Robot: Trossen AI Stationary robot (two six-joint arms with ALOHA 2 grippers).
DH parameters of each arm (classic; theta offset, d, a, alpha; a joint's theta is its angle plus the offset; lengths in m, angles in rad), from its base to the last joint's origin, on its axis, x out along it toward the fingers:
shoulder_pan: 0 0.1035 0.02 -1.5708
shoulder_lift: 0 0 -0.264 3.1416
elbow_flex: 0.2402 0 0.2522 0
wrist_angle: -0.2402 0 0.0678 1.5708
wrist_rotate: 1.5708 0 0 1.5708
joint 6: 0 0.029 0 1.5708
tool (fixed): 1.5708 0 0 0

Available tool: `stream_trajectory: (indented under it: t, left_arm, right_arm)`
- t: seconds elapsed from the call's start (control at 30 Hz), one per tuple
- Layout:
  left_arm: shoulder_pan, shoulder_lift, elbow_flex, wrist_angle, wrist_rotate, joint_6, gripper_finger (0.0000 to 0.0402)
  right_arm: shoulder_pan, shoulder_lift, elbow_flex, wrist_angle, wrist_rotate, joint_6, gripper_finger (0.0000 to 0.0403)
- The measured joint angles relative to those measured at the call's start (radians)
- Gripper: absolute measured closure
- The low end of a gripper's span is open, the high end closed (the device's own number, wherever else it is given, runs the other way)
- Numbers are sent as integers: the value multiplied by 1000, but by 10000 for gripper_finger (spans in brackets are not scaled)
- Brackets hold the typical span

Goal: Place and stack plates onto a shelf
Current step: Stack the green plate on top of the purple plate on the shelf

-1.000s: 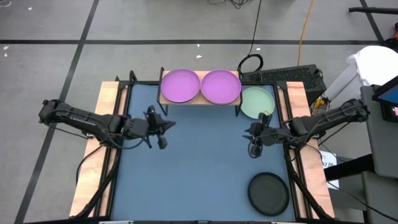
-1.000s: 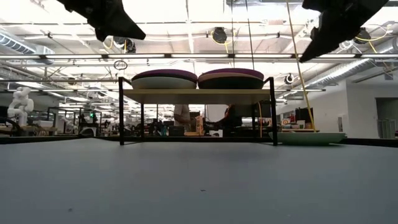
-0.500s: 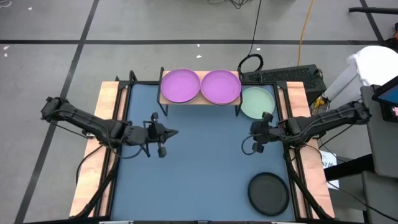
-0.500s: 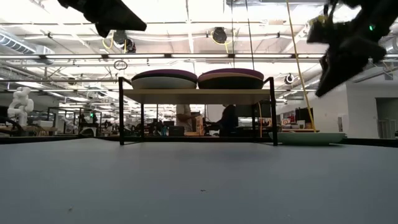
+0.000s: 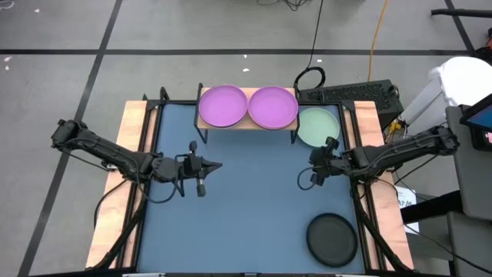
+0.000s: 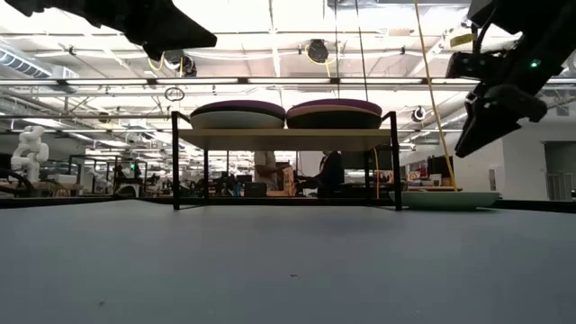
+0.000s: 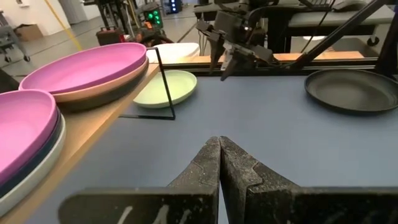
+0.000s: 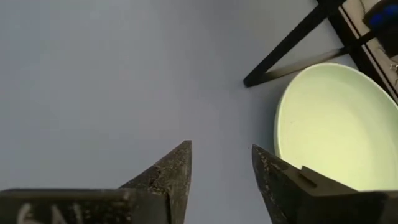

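Note:
The light-wood shelf (image 5: 247, 121) stands at the table's far edge and bears two stacks of plates, each with a purple plate (image 5: 223, 105) (image 5: 273, 106) on top. In the left wrist view, dark and white rims show under the near stack (image 7: 28, 134), and a pink rim under the far one (image 7: 87, 68). A mint green plate (image 5: 318, 126) lies flat on the table right of the shelf. A dark charcoal plate (image 5: 332, 239) lies near the right front corner. My left gripper (image 5: 217, 165) hovers shut over the table's left half. My right gripper (image 8: 221, 152) hangs open, tipped downward, just near of the mint plate (image 8: 329, 124).
The shelf's thin black legs (image 8: 289, 43) stand close to the mint plate. A bare stretch of blue-grey tabletop (image 5: 254, 208) lies between the arms. Wooden side rails (image 5: 135, 138) border the table. A keyboard and cables (image 5: 346, 92) sit beyond the far right corner.
My right gripper has come down and moved toward the far edge, closer to the mint green plate, tipping as it went. My left gripper has shifted a little toward the table's near edge and turned level. No plate has moved.

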Motion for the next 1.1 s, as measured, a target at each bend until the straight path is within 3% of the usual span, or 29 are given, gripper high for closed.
stream_trajectory:
  t: [0.47,0.7,0.83,1.1]
  left_arm:
    - [0,0,0,-1,3,-14,398]
    - [0,0,0,-3,3,-14,398]
    - [0,0,0,-8,3,-13,398]
    - [0,0,0,-10,3,-6,398]
  right_arm:
    - [-115,123,0,85,4,-37,246]
    - [-189,174,0,85,9,-56,211]
    - [-225,207,0,89,82,-62,192]
    - [-291,293,0,129,69,-105,186]
